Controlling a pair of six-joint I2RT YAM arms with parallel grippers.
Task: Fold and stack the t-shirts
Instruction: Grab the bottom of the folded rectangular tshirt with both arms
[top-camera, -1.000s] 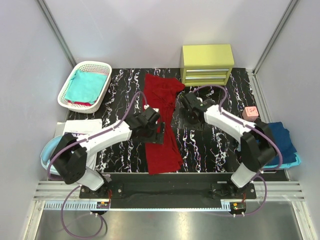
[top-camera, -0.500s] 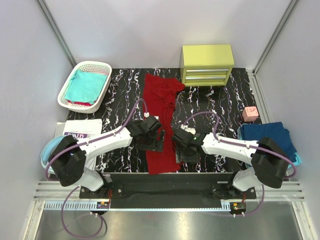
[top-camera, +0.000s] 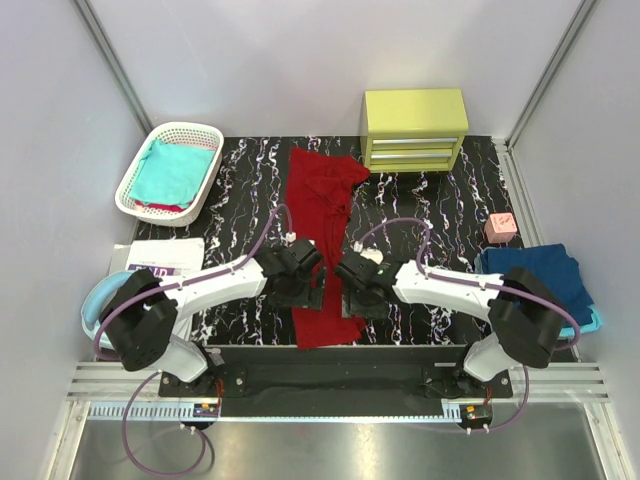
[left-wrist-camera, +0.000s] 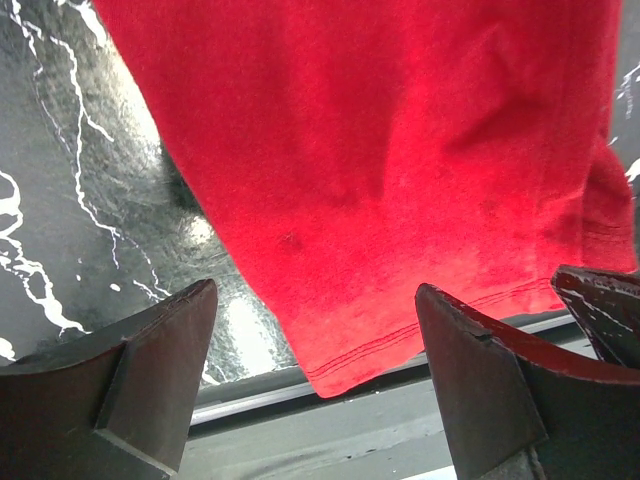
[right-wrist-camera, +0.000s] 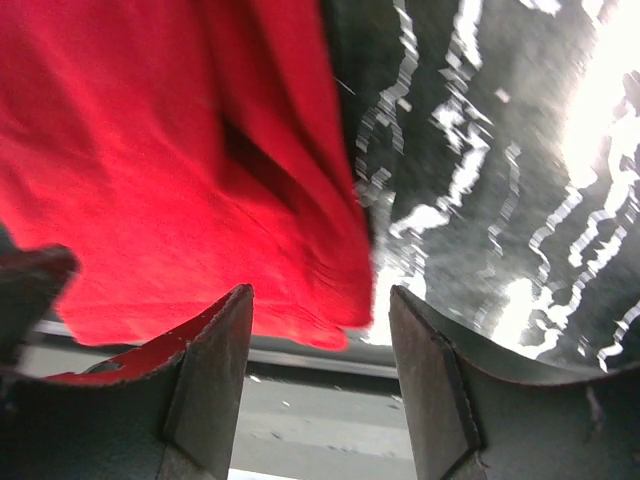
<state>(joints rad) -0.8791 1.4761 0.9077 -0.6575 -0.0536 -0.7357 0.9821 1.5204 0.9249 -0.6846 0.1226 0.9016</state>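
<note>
Shirt (top-camera: 318, 190) lies lengthwise on counter (top-camera: 240, 172). Left jaws and right jaws spread, empty, over its near hem corners, probably set to pinch hem for folding.

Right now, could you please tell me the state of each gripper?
Left gripper: open, holding nothing, above the red shirt near its hem.
Right gripper: open, holding nothing, above the same shirt's near corner.
</note>
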